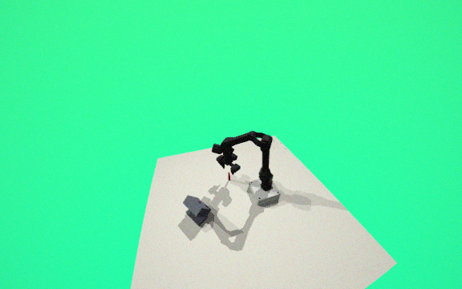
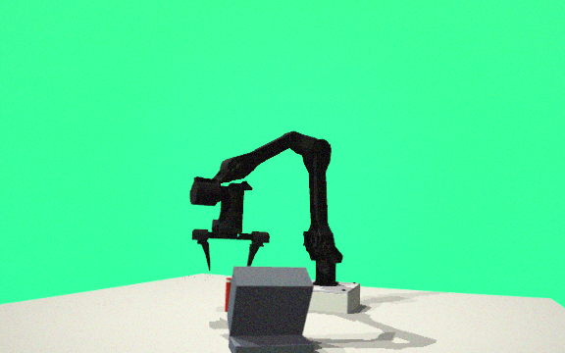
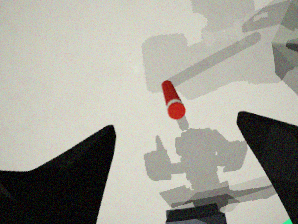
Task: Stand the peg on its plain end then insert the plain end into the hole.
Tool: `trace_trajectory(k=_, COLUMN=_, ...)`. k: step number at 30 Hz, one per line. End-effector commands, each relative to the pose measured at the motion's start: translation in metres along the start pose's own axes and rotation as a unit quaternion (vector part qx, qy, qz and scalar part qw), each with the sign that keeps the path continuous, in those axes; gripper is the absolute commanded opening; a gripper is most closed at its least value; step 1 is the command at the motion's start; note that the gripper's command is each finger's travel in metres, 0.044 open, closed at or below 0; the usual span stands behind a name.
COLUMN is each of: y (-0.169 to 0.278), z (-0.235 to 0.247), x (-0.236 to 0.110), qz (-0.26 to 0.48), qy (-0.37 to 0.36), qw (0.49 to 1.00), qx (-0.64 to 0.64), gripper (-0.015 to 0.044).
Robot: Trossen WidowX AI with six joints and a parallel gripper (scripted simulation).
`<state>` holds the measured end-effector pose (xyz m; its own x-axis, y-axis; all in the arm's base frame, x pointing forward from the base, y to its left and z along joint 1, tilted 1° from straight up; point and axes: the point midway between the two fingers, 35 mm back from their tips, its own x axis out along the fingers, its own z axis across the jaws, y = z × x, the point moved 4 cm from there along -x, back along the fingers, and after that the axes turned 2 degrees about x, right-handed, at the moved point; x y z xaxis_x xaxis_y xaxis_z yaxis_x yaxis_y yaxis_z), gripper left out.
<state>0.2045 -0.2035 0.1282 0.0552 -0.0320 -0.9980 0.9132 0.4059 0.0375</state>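
Observation:
The red peg (image 1: 228, 176) (image 3: 173, 100) stands upright on the white table (image 1: 295, 241), free of the fingers. In the exterior view only a red sliver of the peg (image 2: 227, 294) shows behind the panel. I cannot make out its white band. My gripper (image 1: 228, 165) (image 2: 229, 266) (image 3: 177, 124) is open wide and empty, pointing down, a short way above the peg. The grey sloped panel (image 1: 196, 208) (image 2: 269, 304) stands on the table in front of the arm.
The arm's grey base block (image 1: 264, 197) (image 2: 336, 296) stands to the right of the peg. Dark shadows of the arm and the panel lie across the table. The table's edges drop off to a green backdrop.

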Motion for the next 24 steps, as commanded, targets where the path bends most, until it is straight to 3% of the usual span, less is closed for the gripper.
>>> trace_trajectory(k=1, y=-0.001, z=0.0, x=0.008, qz=-0.004, qy=0.003, qw=1.0, qx=0.004, gripper=0.044)
trace_trajectory(k=24, y=-0.001, z=-0.001, x=0.045, qz=-0.004, qy=0.003, qw=1.0, qx=0.004, gripper=0.044)
